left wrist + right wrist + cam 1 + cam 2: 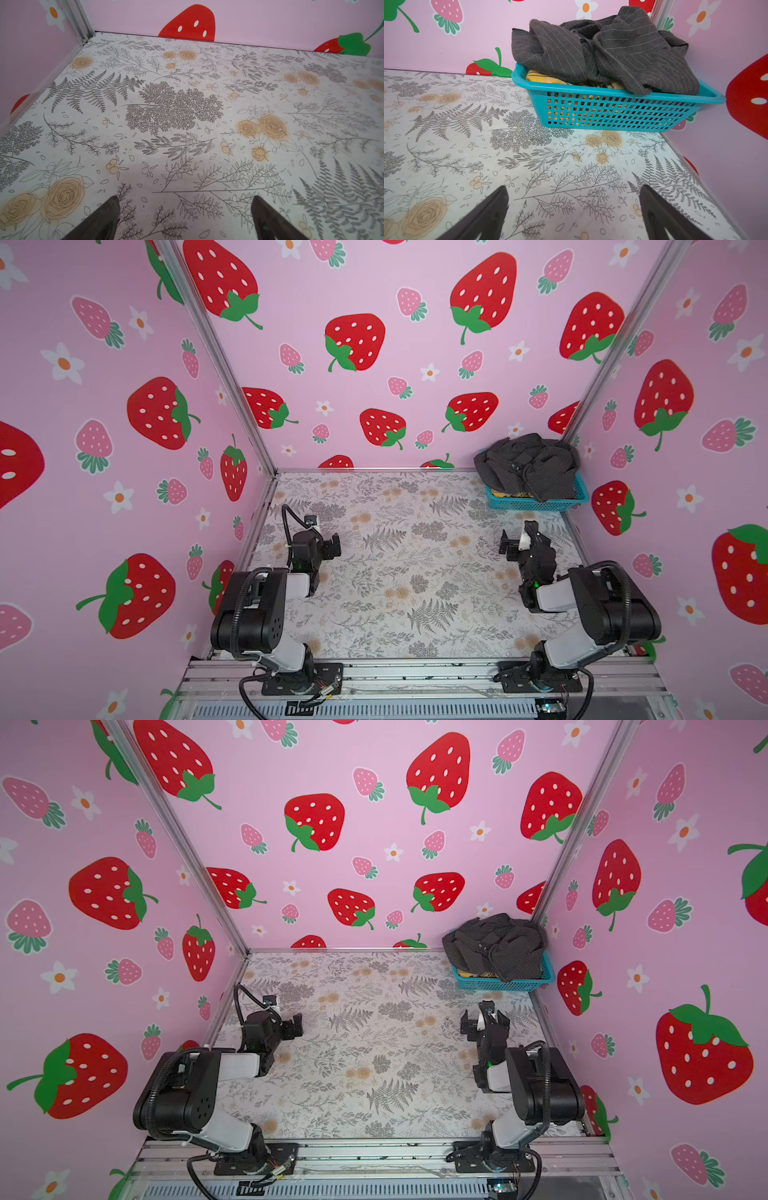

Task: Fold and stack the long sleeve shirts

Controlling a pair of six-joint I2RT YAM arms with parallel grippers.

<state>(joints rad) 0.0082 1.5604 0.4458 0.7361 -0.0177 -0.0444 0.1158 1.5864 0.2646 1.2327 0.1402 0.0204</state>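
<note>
Shirts in basket (far right)

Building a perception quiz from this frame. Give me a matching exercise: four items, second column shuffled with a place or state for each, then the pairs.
Column 1
1. charcoal pinstriped shirt
2. yellow plaid shirt
3. teal basket
4. left gripper

Column 2
A. far right corner of the table
B. open, over bare tabletop
C. crumpled, piled on top, spilling over the rim
D. underneath, showing at the rim and through the slots

Pairs: 1-C, 2-D, 3-A, 4-B
</note>
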